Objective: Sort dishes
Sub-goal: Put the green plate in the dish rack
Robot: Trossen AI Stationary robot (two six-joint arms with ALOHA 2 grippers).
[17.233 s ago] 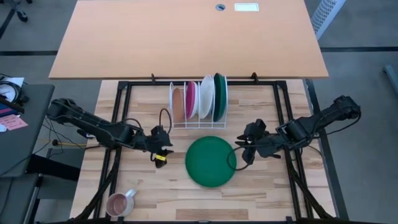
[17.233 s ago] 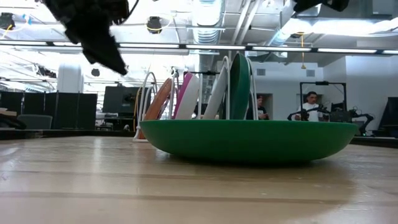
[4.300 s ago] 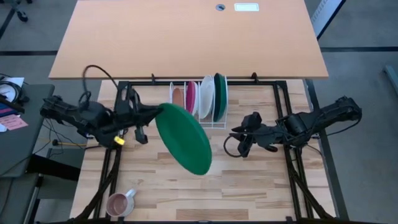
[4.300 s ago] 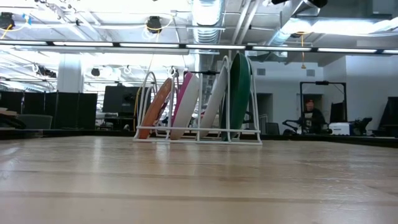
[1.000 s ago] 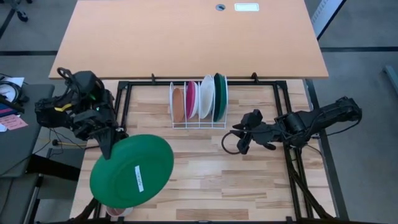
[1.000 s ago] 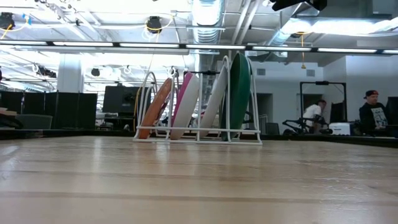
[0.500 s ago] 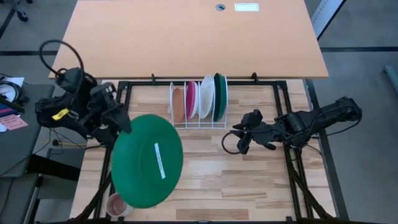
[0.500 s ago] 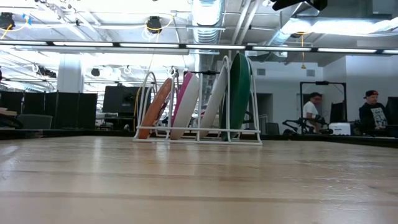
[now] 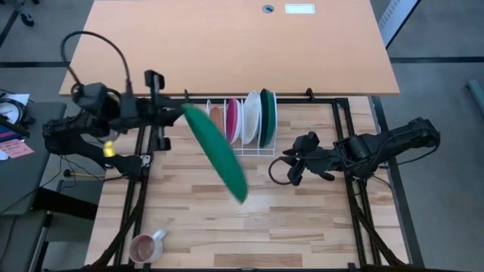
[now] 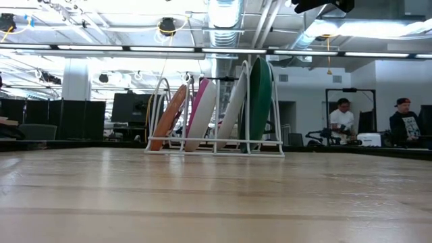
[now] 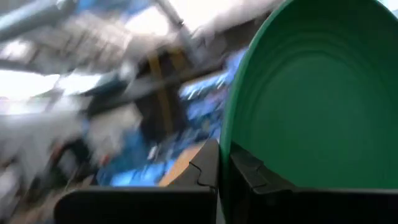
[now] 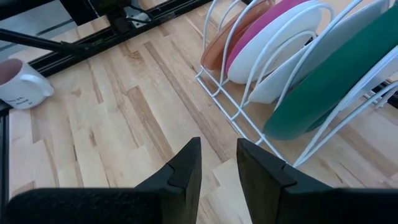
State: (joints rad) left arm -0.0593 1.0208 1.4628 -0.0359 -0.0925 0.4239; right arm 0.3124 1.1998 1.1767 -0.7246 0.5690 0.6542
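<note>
The left gripper (image 9: 178, 113), pressed tight on the rim of a dark green plate (image 9: 215, 153), holds it edge-on in the air just beside the white wire rack (image 9: 240, 147) — the plate slants from the gripper down over the table (image 9: 302, 219), clear of the wood. In the rack stand an orange-brown plate (image 9: 217, 125), a pink plate (image 9: 232, 121), two white plates (image 9: 249, 117) and another green plate (image 9: 266, 117), all upright. The right gripper (image 12: 216, 163) waits near the rack's far side, fingers a little apart, holding nothing.

The risk is the grip: the fingers pinch only the very edge of a wide plate, so a quick turn could let it pivot or slip and drop onto the table. A swing toward the rack could also clip the orange-brown plate or the wires and shove the light rack — or tip the standing plates. A white mug (image 9: 145, 245) sits at the near corner, well apart.
</note>
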